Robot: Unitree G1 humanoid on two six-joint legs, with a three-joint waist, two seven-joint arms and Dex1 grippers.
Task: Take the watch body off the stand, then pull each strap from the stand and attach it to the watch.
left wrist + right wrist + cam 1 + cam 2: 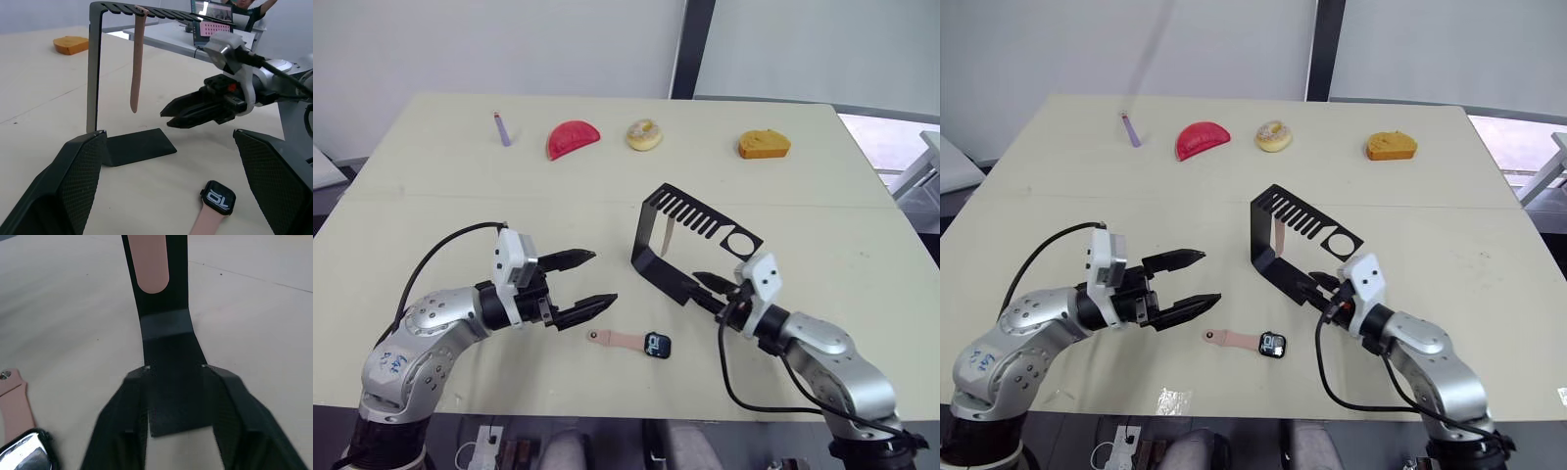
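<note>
Watch point(657, 345) w/ one strap point(617, 338) on lies on surface point(460, 196). Second strap point(665, 238) hangs from stand point(651, 264), 12 o'clock. Right tool point(709, 282) nearly together, prob steadying base; left tool point(586, 282) apart, ready.

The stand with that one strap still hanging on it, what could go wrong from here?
1. The right pincer sits low over the base of the stand; a nudge could slide or tip this light bracket.
2. The remaining strap hangs from a comb slot; pulling it sideways might drag the stand along.
3. The watch body with its one strap lies loose on the table and could shift during attachment.
</note>
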